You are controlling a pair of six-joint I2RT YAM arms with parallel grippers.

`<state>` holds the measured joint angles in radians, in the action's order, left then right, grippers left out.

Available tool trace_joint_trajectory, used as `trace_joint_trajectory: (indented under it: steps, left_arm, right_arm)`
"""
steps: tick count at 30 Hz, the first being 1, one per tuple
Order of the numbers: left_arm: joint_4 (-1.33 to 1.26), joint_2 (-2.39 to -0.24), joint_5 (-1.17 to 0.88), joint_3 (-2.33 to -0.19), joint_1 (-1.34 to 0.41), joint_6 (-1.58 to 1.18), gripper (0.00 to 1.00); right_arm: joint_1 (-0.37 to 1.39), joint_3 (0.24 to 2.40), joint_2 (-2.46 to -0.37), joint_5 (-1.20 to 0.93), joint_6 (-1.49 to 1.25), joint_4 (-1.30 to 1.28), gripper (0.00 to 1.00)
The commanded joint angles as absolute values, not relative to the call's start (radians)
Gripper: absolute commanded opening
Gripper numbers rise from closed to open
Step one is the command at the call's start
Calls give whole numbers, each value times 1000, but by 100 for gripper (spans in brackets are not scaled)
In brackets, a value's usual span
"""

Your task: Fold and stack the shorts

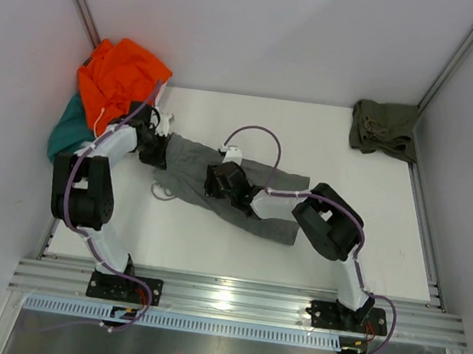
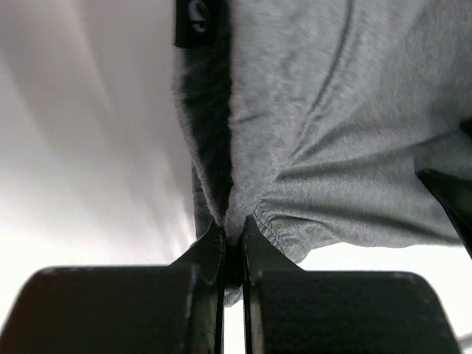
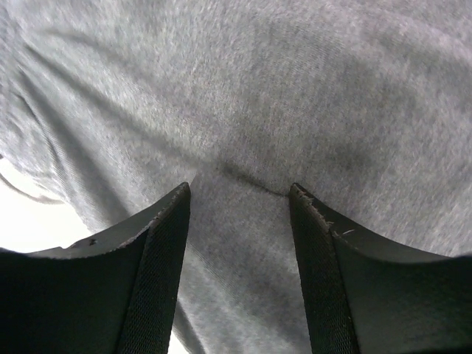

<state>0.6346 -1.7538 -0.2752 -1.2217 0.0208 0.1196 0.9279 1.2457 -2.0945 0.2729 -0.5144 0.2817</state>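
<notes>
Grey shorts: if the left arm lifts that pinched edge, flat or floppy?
Probably floppy: the grey shorts bunch into folds where the left gripper pinches them. Fuzzy knit surface suggests little slip. The loose drawstring may trail.

Two pairs of shorts are in view: one of grey soft cloth shorts and one of olive green soft cloth shorts. There is one crumpled orange cloth garment, one teal cloth garment, one white table, and two black-and-white robot arms: the left arm and the right arm.
</notes>
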Motion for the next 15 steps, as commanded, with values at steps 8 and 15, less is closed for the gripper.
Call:
trace_joint_trajectory:
  steps: [8,15]
  left_arm:
    - [687,-1666,-22,-1335,28,225,0]
    - [703,-1612,72,-1344,-3,248,0]
  right_arm:
    - [973,1398,-2221,314,-465,116,57]
    - [914,1230,-2085,152,-459,360,57]
